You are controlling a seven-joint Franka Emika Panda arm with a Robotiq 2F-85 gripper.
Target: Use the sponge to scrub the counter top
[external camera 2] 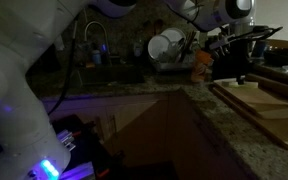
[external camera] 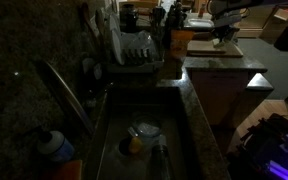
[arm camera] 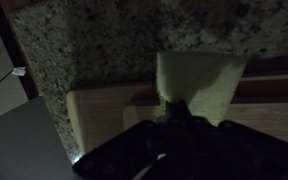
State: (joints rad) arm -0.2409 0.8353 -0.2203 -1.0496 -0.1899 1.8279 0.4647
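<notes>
Item: sponge (arm camera: 200, 84), being held in the gripper (arm camera: 174, 110) at the edge of the cutting board (arm camera: 96, 118).

I am seeing, in the wrist view, the fingers pressing together on the near end of the pale yellowish sponge, the rest of it sticking out ahead of them. The sponge is crossing, as seen from above, the line where the tan cutting board is meeting the speckled counter top (arm camera: 104, 40); I cannot tell whether it is touching either surface. In an exterior view the gripper (external camera: 222, 40) is hanging over the cutting board (external camera: 216, 50), well apart from the sink (external camera: 174, 125), where a round dish (external camera: 145, 129) is sitting with a yellow-orange object (external camera: 134, 145) just beside it.
</notes>
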